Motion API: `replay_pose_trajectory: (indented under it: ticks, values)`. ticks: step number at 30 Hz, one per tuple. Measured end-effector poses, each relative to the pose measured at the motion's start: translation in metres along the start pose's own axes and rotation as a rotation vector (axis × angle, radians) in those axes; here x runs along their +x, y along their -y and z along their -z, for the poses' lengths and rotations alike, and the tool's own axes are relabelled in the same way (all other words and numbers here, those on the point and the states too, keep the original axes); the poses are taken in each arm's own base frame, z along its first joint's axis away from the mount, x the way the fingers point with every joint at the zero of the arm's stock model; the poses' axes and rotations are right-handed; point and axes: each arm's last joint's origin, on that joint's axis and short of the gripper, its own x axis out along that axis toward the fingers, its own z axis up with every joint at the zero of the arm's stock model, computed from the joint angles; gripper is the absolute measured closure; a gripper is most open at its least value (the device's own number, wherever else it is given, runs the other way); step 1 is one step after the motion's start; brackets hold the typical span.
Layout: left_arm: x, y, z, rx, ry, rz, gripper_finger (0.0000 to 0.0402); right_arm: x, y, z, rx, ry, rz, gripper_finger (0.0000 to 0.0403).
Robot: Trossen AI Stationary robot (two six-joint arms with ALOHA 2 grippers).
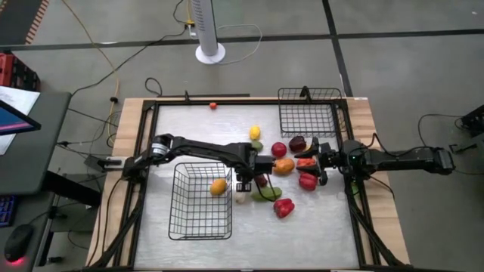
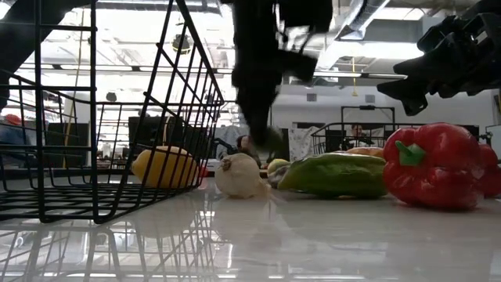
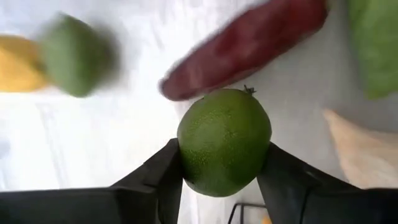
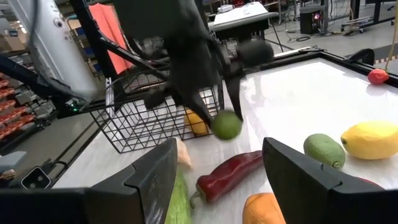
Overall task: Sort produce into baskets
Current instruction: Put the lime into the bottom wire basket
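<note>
My left gripper (image 1: 248, 180) is shut on a green lime (image 3: 224, 142) near the table's middle, just right of the near-left black wire basket (image 1: 200, 202). That basket holds a yellow-orange fruit (image 1: 218, 187). The lime also shows in the right wrist view (image 4: 226, 124), below my left arm's fingers. My right gripper (image 4: 217, 163) is open and empty, over the produce at the right (image 1: 314, 162). A long dark red pepper (image 4: 227, 175), an orange (image 4: 267, 208), a cucumber (image 2: 337, 174) and a garlic (image 2: 239, 174) lie on the table. My left gripper pinches the lime's two opposite sides (image 3: 186, 149) between its two fingers (image 3: 163, 180), which come from above and point down. The lime's stem end (image 3: 250, 91) faces away from the wrist. In the right wrist view the lime looks lifted clear of the table.
A second wire basket (image 1: 306, 113) stands at the far right. A lemon (image 1: 255, 133), a green fruit (image 1: 257, 145), a dark purple piece (image 1: 297, 143) and red peppers (image 1: 283, 208) lie scattered between the arms. A small red piece (image 1: 214, 105) lies at the far edge.
</note>
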Motion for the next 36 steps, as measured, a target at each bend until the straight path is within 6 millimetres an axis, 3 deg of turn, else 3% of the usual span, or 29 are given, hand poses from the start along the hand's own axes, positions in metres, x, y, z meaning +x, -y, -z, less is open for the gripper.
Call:
replay_pose_trajectory:
  ticks: [6,11,21,26,31,36]
  values:
    - [-0.060,0.013,-0.010,0.012,0.116,0.026,0.0234,0.000,0.000,0.000,0.000,-0.003,0.000,0.0138]
    - [-0.102,0.046,0.006,0.030,0.078,0.082,0.0234,0.000,0.000,0.000,-0.001,-0.004,0.001,0.0138]
    - [-0.131,0.104,0.056,-0.077,0.048,-0.007,0.0233,0.000,0.000,0.001,0.006,-0.006,0.001,0.0138]
    - [-0.124,0.119,0.083,-0.161,0.006,-0.084,0.0233,0.000,0.000,0.001,0.019,-0.013,0.002,0.0138]
    - [-0.093,0.125,0.110,-0.279,-0.061,-0.190,0.0228,0.000,-0.002,0.002,0.034,-0.017,-0.016,0.0138]
    - [-0.070,0.123,0.126,-0.350,-0.136,-0.195,0.0192,0.000,-0.005,0.002,0.034,-0.020,-0.030,0.0138]
